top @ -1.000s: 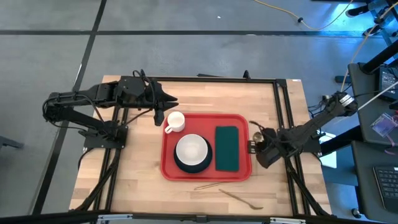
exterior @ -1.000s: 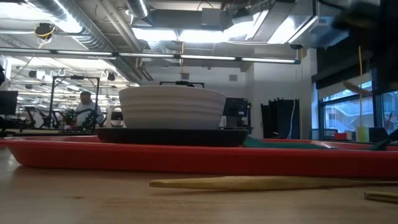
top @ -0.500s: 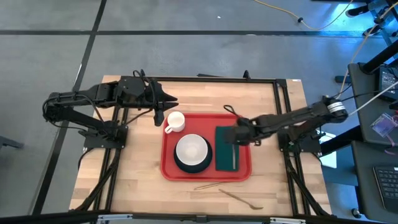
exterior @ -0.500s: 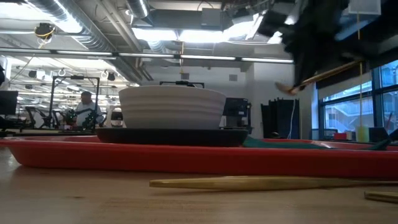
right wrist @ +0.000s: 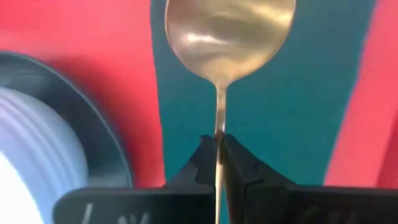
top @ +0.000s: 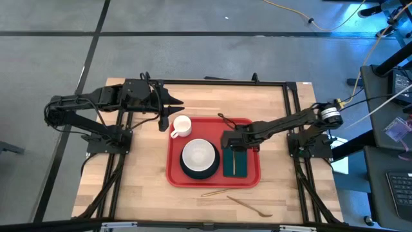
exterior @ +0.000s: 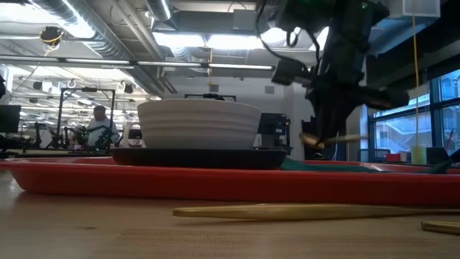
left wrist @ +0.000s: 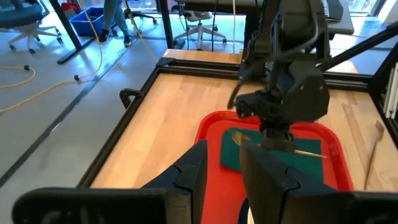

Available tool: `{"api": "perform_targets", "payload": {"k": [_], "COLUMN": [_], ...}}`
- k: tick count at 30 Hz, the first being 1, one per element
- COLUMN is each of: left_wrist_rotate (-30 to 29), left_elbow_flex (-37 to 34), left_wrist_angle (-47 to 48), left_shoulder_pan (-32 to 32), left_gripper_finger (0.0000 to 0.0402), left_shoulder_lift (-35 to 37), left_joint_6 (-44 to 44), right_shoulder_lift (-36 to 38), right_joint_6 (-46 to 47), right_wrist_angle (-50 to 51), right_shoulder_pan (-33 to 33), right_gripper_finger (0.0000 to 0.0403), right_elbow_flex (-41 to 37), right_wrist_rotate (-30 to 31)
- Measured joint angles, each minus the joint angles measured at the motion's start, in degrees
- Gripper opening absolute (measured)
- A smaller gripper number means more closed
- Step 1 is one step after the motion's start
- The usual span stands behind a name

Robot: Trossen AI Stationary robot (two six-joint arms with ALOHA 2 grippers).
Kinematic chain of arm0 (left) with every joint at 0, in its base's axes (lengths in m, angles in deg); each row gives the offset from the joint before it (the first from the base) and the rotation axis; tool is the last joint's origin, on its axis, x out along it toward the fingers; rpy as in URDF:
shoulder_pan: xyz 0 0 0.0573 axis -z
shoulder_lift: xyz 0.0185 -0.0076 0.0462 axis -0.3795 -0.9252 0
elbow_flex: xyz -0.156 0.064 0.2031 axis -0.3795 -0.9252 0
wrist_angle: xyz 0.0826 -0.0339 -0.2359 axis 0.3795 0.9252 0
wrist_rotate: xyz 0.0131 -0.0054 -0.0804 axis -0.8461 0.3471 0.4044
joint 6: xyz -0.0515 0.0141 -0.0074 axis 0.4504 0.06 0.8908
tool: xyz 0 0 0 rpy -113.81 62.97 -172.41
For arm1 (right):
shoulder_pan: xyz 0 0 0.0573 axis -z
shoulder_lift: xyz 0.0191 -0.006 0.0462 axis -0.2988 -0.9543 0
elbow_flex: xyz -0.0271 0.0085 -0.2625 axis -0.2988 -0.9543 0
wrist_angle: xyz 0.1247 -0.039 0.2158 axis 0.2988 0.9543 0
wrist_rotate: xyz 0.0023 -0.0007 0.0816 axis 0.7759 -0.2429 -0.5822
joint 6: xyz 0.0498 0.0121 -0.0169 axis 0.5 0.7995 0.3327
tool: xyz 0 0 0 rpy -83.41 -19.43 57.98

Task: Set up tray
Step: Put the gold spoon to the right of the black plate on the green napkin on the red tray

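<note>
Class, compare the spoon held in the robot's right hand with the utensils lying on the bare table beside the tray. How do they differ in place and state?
The spoon is clamped by its handle in the right hand; the table utensils lie free, ungripped. The spoon hangs above the green napkin inside the red tray; the utensils rest on wood outside the tray's rim. All are golden in colour.
</note>
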Motion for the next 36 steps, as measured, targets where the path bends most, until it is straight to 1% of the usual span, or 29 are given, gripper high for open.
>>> {"api": "perform_targets", "payload": {"k": [3,11,21,25,29,36], "left_wrist_rotate": [0.0,0.0,0.0,0.0,0.0,0.0], "left_elbow_flex": [0.0,0.0,0.0,0.0,0.0,0.0], "left_wrist_angle": [0.04,2.51,3.46,3.45,3.43,3.42], "left_shoulder_pan": [-0.02,0.0,0.0,-0.02,0.0,-0.02], "left_gripper_finger": [0.0088,0.0088,0.0088,0.0088,0.0088,0.0088], "left_shoulder_lift": [0.0,0.0,0.0,0.0,0.0,0.01], "left_joint_6": [-0.46,-0.46,-0.42,-0.32,-0.28,-0.38], "right_shoulder_lift": [-1.9,-2.72,-2.82,-4.31,-6.25,-7.2], "right_joint_6": [-0.66,-3.41,-3.49,-3.31,-3.28,-3.39], "right_wrist_angle": [0.62,-1.04,-0.71,0.24,-1.45,-1.87], "right_shoulder_pan": [1.1,3.22,3.25,3.25,3.2,3.19], "right_gripper_finger": [0.0004,0.0005,0.0006,0.0006,0.0006,0.0006], "right_elbow_flex": [-0.04,-0.04,-0.04,-0.02,-0.02,-0.02], "right_wrist_rotate": [-0.15,-0.77,-1.06,-1.07,-1.43,-1.43]}}
